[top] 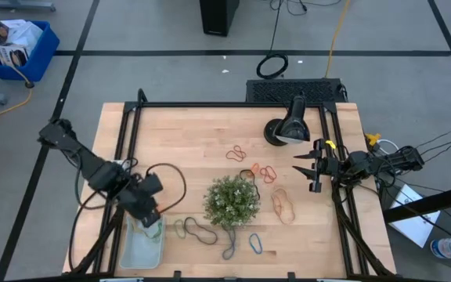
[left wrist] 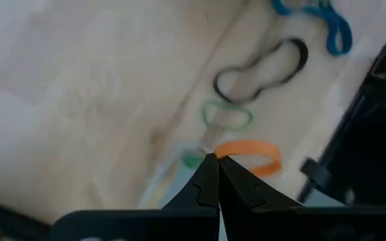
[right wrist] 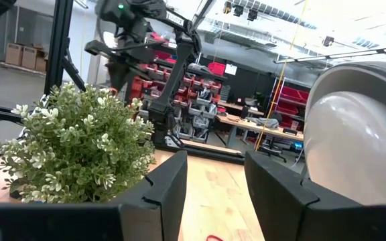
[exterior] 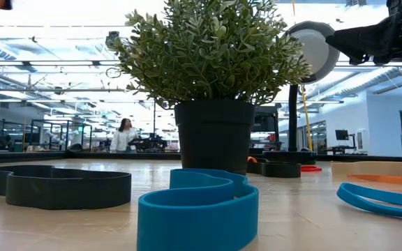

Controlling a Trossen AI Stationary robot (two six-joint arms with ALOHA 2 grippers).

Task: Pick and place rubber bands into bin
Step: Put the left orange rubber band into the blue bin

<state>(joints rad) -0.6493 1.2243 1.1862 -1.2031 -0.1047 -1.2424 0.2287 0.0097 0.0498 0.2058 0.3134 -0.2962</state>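
My left gripper (top: 152, 210) hangs over the far end of the pale blue bin (top: 142, 249) at the table's near left, shut on an orange rubber band (left wrist: 250, 155). More rubber bands lie flat on the wood around the potted plant (top: 232, 200): orange-red ones (top: 236, 153) (top: 269, 172), a tan one (top: 283, 204), a dark one (top: 200, 230) and a blue one (top: 255, 244). My right gripper (top: 310, 168) waits open at the table's right edge, with nothing between its fingers. My left gripper pinches one end of the orange rubber band (left wrist: 225, 159) between its two shut fingertips. The fingers point steeply down from above. The rest of the loop sticks out to one side of the tips, clear of the table.
The plant stands mid-table between the bin and the far bands. A black lamp-like stand (top: 286, 127) is at the far right. Black frame rails (top: 128, 137) run along the table's sides. A green band (left wrist: 226, 115) and the dark band (left wrist: 263, 70) lie just right of the bin.
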